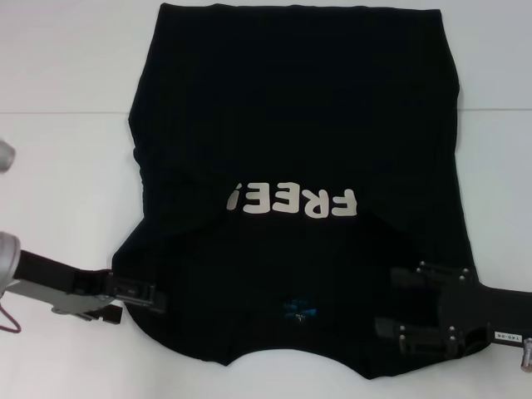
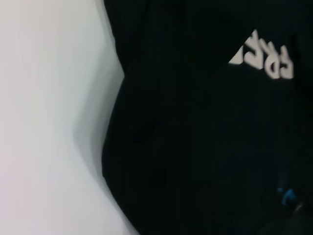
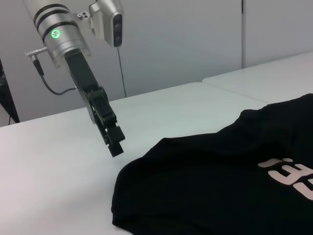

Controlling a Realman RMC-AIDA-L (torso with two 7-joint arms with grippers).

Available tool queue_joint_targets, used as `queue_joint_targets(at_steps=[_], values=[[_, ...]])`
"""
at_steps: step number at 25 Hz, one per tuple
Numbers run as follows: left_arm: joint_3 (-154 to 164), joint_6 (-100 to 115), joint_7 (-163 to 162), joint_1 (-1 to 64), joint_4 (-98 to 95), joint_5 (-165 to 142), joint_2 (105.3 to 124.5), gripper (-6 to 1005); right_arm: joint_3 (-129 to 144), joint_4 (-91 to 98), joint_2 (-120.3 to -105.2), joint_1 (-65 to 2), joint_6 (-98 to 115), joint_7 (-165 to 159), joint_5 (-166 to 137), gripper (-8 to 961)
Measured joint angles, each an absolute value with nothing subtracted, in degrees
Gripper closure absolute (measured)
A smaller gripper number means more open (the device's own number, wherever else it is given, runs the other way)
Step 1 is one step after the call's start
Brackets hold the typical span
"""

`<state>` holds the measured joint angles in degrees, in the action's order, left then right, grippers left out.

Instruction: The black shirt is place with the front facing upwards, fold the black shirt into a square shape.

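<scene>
- black shirt (image 1: 299, 150) lies flat on the white table (image 1: 66, 166), sleeves folded in, "FREE!" up
- left gripper (image 1: 145, 293) spread wide at its left edge
- right gripper (image 1: 391, 303) spread wide over the right shoulder

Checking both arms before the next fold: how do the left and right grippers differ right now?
Both grippers have their fingers spread apart. The left sits at the side edge of the shirt, the right over the cloth. Both are near the collar end.

White tables (image 3: 58, 161) pushed together, pale wall panels (image 3: 186, 39) behind
</scene>
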<state>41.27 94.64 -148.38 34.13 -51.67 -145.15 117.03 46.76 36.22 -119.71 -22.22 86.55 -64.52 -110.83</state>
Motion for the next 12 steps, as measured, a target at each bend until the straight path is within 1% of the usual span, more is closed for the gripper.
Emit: queue_joint_targets(at_steps=[4, 12], values=[[41.4, 93.7, -149.56, 34.77, -53.94, -146.99, 118.65, 62, 46.76, 36.21, -119.7, -22.04, 86.57, -64.69, -110.82, 113], [43.22, 91.42, -150.83, 35.22, -54.37, -147.55, 119.36, 63, 46.76, 36.21, -119.7, -21.98, 86.57, -64.91, -110.77, 112]])
